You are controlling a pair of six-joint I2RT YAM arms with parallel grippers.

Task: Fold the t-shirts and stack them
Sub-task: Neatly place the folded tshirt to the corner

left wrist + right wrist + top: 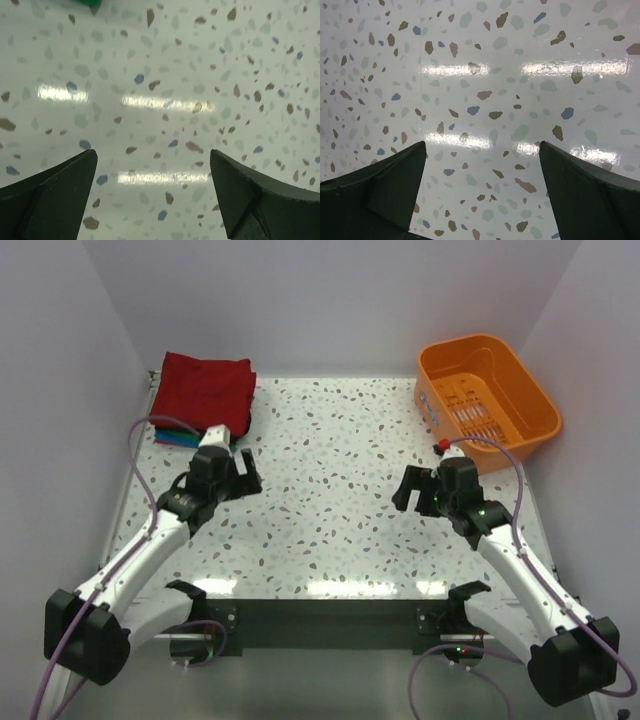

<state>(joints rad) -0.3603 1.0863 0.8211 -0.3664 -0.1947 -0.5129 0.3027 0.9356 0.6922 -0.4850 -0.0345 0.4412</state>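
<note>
Since the fingers of the left gripper (154,165) and the right gripper (482,165) are spread wide with nothing between them, no cloth is held now. Both hang over the speckled table (330,430). The t-shirts (182,436) sit in a folded pile at the far left corner, with the dark red shirt (205,385) on top, just past the left gripper. I think they are soft, light and floppy, so pinch a thick folded edge, not one loose layer
</note>
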